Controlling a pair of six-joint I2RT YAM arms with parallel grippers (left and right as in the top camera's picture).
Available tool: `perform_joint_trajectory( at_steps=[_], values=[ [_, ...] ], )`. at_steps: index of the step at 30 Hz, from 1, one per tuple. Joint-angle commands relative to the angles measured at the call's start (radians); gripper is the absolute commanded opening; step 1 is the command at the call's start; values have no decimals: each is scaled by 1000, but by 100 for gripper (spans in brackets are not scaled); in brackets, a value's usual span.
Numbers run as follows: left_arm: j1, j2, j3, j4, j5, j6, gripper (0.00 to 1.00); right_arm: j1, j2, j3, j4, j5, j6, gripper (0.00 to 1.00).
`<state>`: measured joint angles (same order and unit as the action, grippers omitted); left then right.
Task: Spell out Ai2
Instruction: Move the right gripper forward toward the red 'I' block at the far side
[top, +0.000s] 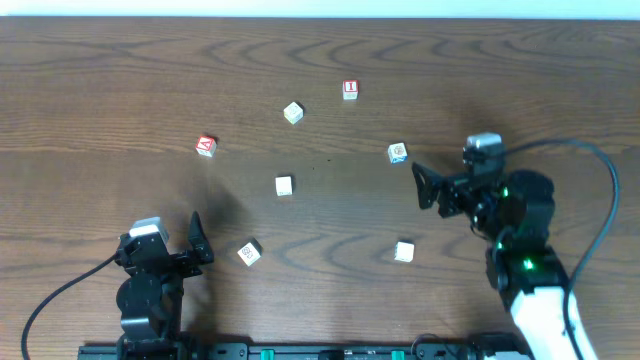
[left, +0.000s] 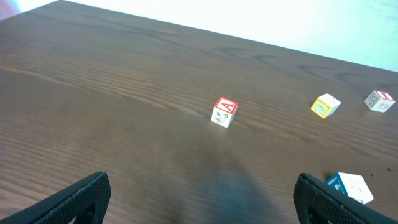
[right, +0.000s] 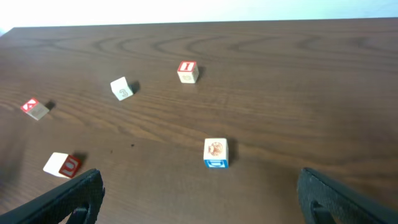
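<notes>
Several small letter blocks lie scattered on the wooden table. The red A block (top: 205, 146) lies at the left and shows in the left wrist view (left: 224, 112) and the right wrist view (right: 34, 107). The red I block (top: 349, 90) lies at the far middle (right: 187, 71) (left: 379, 100). I cannot read a 2 on any block. My left gripper (top: 165, 243) (left: 202, 205) is open and empty near the front left. My right gripper (top: 437, 178) (right: 199, 199) is open and empty, just right of a blue-sided block (top: 397, 152) (right: 216, 153).
Other blocks: a yellowish one (top: 292, 112) (left: 325, 105) (right: 122, 88), one at the middle (top: 284, 185) (right: 62, 165) (left: 349, 186), one near the left gripper (top: 249, 252), and one at the front right (top: 403, 251). The table's far edge runs along the top.
</notes>
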<state>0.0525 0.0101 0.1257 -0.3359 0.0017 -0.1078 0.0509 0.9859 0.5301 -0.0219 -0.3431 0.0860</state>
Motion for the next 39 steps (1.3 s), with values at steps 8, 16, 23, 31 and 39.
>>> perform_joint_trajectory(
  at_steps=[8, 16, 23, 31, 39],
  values=[
    [4, -6, -22, -7, 10, 5, 96, 24, 225, 204, 0, -27, -73, 99],
    [4, -6, -22, -7, 10, 5, 95, 96, 317, 335, 1, -5, -81, 99],
    [4, -6, -22, -7, 10, 5, 95, 169, 328, 348, 62, -45, -81, 99],
    [4, -6, -22, -8, 10, 5, 95, 173, 328, 348, 168, -162, 14, 99],
    [4, -6, -22, -7, 10, 5, 95, 204, 371, 375, 174, -45, 2, 99]
  ],
)
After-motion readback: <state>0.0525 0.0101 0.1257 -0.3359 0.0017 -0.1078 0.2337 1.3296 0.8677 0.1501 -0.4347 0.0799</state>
